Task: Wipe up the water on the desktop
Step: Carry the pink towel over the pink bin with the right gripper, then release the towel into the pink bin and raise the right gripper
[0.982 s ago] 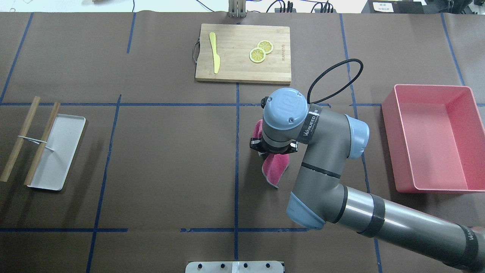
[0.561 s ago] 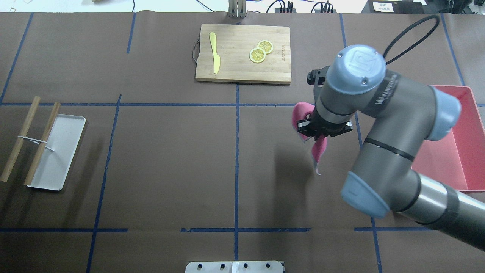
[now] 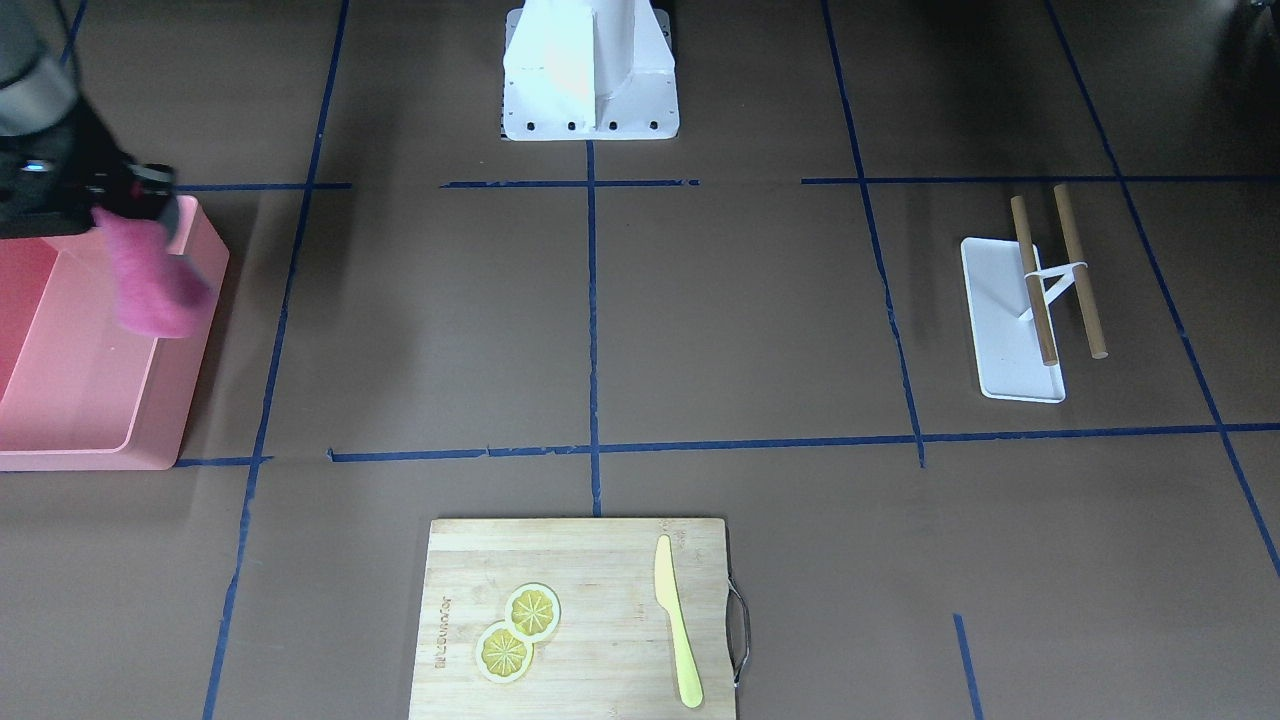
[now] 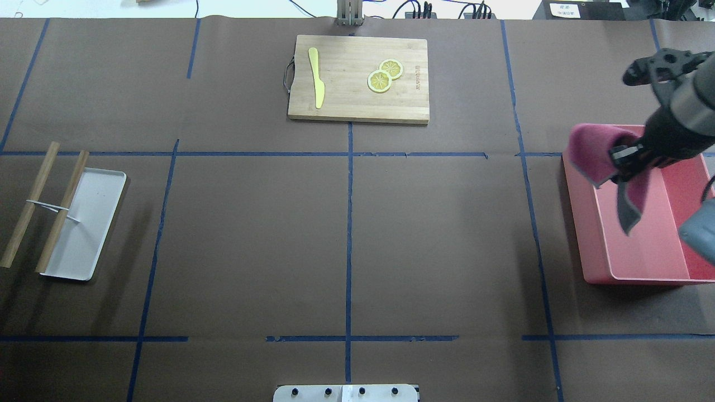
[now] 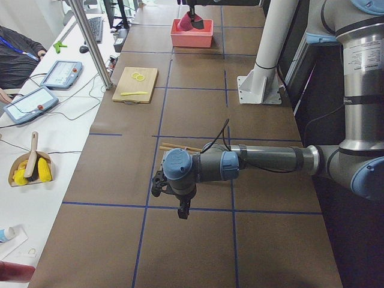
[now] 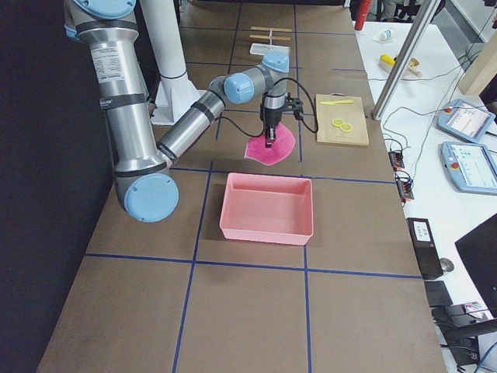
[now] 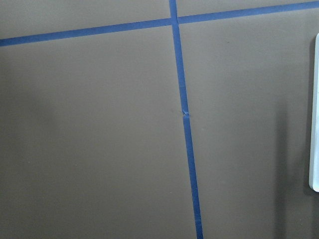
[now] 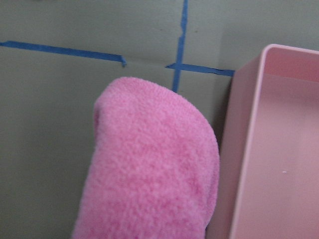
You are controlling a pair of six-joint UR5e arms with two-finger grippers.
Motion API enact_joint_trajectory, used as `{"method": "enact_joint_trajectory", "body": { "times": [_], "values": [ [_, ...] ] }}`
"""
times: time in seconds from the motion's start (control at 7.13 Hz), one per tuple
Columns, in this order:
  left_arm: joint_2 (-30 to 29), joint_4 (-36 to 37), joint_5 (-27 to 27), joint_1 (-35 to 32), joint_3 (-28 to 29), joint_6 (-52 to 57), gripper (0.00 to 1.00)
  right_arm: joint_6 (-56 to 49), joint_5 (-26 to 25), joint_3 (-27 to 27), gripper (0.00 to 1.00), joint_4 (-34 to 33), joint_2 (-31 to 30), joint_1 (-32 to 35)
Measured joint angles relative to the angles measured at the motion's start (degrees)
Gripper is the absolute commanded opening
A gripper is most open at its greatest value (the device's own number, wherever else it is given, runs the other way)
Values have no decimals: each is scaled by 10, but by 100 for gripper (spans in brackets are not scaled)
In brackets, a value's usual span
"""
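Pink cloth [image 4: 592, 148] was gripped tight in the right claw [image 4: 621, 162] and hung over the pink bin [image 4: 637, 277] rim below it. The desk [image 4: 435, 234] lay beneath and beside, with no water made out. Wiping was judged done, drop-off in hand. Next the claw was to be moved inward over the bin, then opened. The left claw [image 5: 181, 210] was empty, but whether it was open or closed could not be told.

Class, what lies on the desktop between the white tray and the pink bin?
In the overhead view, only bare desktop crossed by blue tape lines separates the white tray from the pink bin.
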Motion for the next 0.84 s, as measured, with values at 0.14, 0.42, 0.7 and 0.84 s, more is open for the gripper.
{"method": "enact_joint_trajectory", "body": {
  "times": [0.14,0.42,0.7,0.84],
  "values": [
    [0,0,-2,0,-1,0,100,-80,25,-1,0,0,-48,60],
    [1,0,-7,-1,-1,0,100,-140,55,-5,98,1,-82,117],
    [2,0,-9,-1,-1,0,100,-146,59,-11,100,1,-83,125],
    [2,0,-9,-1,-1,1,100,-146,59,-12,100,1,-84,126]
  ]
}}
